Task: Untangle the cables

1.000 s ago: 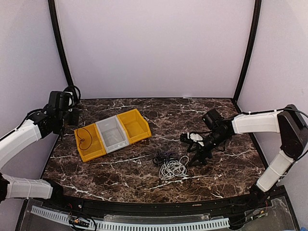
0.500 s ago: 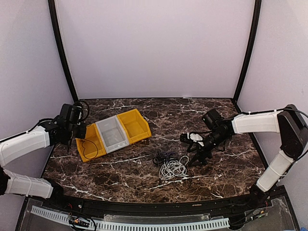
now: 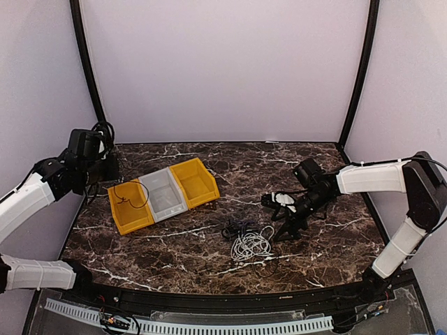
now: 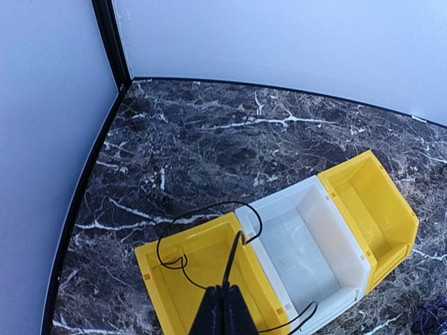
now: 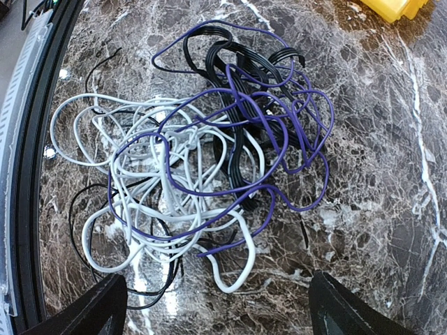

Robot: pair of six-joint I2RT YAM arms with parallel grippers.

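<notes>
Above left bin (image 4: 209, 248), left gripper (image 4: 225, 292) clamped on black cable (image 4: 232, 258), presumably to drop it sorted; right gripper (image 5: 216, 307) spread wide over tangle (image 5: 202, 160), poised to pick next.

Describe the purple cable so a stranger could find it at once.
On the marble table, right of the three bins and toward the near edge, lies a tangle of cables. One cord winds through and over that pile in wide loops. It alone is purple; the others are white or black.

White, purple and black cables (image 5: 202, 167) lie tangled; another thin black cable (image 4: 234, 255) loops over a bin (image 4: 183, 296).
</notes>
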